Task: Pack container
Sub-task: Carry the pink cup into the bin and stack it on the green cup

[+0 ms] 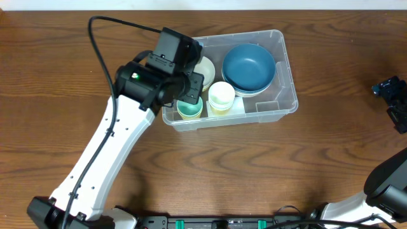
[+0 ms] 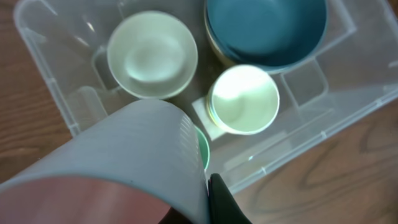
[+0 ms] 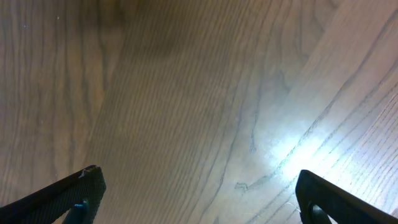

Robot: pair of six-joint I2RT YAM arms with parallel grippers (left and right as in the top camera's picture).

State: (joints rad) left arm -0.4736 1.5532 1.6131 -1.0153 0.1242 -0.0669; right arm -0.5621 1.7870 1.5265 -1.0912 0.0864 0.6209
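The clear plastic container [image 1: 283,95] stands on the table at centre back. It holds stacked blue bowls [image 1: 249,65], a pale green bowl [image 1: 205,69], a pale yellow cup [image 1: 221,97] and a teal cup [image 1: 189,109]. My left gripper [image 1: 186,89] hovers over the container's left end, shut on the wall of a pale blue-grey cup [image 2: 143,155] with a pinkish inside, held just above the teal cup [image 2: 203,149]. The left wrist view also shows the container [image 2: 348,106]. My right gripper [image 3: 199,180] is open and empty over bare wood at the far right [image 1: 394,95].
The left arm [image 1: 108,152] stretches from the front left across the table to the container. A black cable [image 1: 102,44] loops above it. Brown wooden tabletop [image 1: 318,165] surrounds the container.
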